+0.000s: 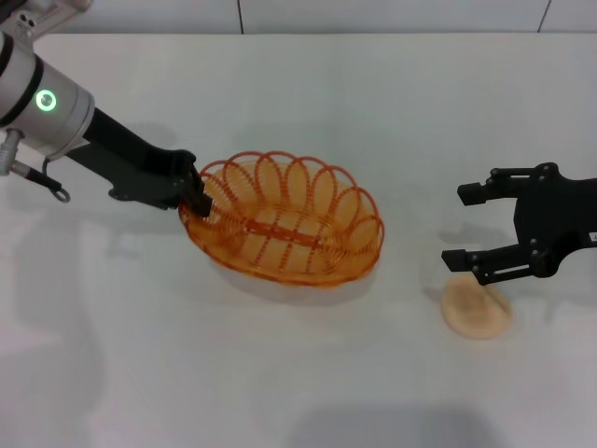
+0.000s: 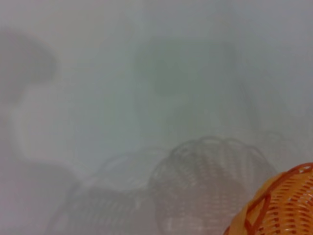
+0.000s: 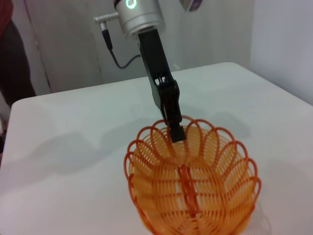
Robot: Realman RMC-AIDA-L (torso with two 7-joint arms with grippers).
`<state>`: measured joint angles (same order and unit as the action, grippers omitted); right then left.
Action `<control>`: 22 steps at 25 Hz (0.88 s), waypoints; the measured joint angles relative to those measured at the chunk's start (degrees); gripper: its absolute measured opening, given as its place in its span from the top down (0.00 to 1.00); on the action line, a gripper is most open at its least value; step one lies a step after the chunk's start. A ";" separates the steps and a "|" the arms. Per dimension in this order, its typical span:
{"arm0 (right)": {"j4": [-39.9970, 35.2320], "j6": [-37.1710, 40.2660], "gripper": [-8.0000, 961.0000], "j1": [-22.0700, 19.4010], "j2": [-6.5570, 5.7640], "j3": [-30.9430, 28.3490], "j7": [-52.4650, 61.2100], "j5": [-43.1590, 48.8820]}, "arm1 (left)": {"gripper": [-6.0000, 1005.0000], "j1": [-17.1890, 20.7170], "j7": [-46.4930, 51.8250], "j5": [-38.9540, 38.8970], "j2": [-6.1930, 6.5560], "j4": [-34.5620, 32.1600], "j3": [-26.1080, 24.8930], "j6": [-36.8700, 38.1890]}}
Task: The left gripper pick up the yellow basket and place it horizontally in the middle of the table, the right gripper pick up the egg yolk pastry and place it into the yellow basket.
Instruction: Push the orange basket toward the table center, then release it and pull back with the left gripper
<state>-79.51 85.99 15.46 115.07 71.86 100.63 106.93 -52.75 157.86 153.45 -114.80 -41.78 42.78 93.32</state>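
The yellow basket (image 1: 284, 224) is an orange-yellow wire oval near the middle of the white table (image 1: 280, 392). My left gripper (image 1: 196, 201) is shut on its left rim; the basket looks tilted and slightly off the table, with a shadow beneath. The right wrist view shows the basket (image 3: 193, 181) and the left gripper (image 3: 175, 128) clamped on its far rim. A corner of the basket (image 2: 279, 208) shows in the left wrist view. My right gripper (image 1: 471, 227) is open and empty, just behind the egg yolk pastry (image 1: 476, 308), which lies on the table at the right.
A wall (image 1: 280, 14) runs along the table's far edge. A black cable (image 3: 120, 56) hangs from the left arm. Bare table lies between the basket and the pastry.
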 joint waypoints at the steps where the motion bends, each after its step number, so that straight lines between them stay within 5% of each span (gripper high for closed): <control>1: -0.06 0.19 0.12 0.08 0.02 0.01 -0.01 0.00 | 0.91 0.01 0.27 0.38 0.00 0.03 0.02 0.10; 22: -1.10 3.20 0.12 0.74 0.07 -0.25 -0.08 0.04 | 0.91 2.95 3.94 -3.45 -1.30 0.57 -0.44 -6.28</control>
<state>-80.62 89.19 16.20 115.14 71.62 100.55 106.97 -49.80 161.80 150.00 -116.10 -41.21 42.33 87.04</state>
